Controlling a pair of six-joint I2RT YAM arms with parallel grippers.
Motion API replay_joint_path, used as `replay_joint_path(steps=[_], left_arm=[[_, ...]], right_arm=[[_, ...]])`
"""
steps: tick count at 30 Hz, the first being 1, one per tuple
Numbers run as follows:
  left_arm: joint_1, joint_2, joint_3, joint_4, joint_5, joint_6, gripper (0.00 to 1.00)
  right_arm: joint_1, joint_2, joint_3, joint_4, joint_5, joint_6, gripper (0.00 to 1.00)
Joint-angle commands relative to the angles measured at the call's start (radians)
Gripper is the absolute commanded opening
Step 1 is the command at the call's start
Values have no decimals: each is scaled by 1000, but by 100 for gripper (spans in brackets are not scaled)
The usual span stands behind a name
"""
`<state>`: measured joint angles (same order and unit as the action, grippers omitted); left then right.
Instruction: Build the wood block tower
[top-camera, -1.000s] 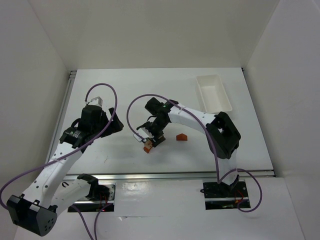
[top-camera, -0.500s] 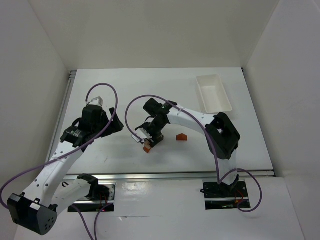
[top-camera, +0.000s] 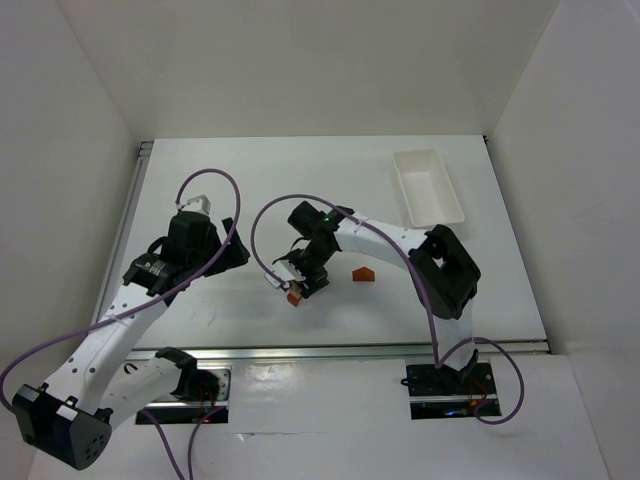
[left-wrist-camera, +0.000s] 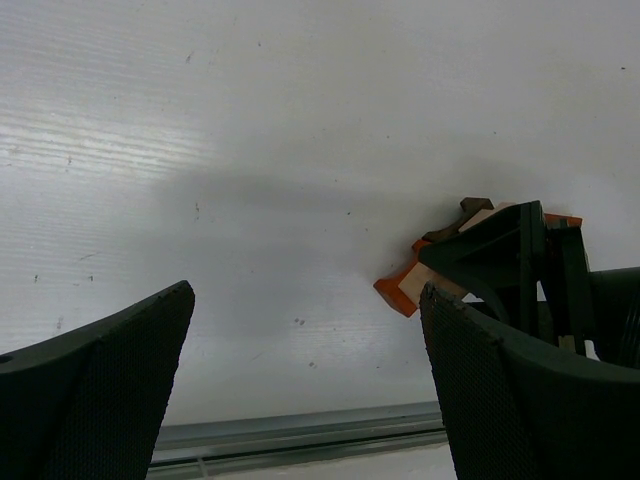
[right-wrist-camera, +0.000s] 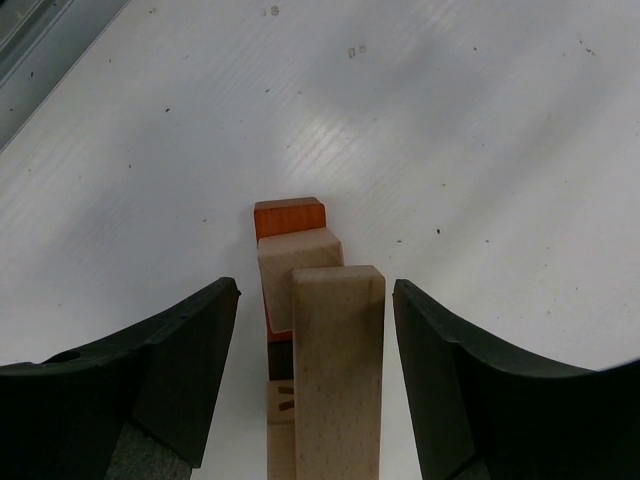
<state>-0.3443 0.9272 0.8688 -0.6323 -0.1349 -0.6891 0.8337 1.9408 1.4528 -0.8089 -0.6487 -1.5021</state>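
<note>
While the right gripper (right-wrist-camera: 312, 292) barely shifts, jaws apart around the block stack (right-wrist-camera: 300, 255), a grasp looks near; left gripper (left-wrist-camera: 305, 292) jaws apart, empty.

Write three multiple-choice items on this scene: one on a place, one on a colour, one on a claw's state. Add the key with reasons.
1. In the top view, the white tray sits:
A) at the far right of the table
B) at its near left
C) under the left arm

2. The house-shaped piece lying alone is:
A) blue
B) orange-red
C) green

3. The left claw is:
A) shut on a cube
B) shut on the tray
C) open and empty

Key:
1 A, it lies by the right edge on the far side.
2 B, the colour shows plainly from above.
3 C, its wrist view shows it spread wide with only table between.
</note>
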Motion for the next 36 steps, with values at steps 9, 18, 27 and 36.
replay_joint_path(steps=[9,18,27,36], left_arm=[[-4,-2,22,-1,-17,-21,99],[-4,-2,22,-1,-17,-21,99],[-4,-2,22,-1,-17,-21,97],[-13,7,22,-1,-17,-21,97]], right_arm=[[18,-54,-32,43,1,42,69],[18,-63,-60,86,11,63,67],[18,-72,-69,105,11,74,65],[27,-91,-88,116,20,85,65]])
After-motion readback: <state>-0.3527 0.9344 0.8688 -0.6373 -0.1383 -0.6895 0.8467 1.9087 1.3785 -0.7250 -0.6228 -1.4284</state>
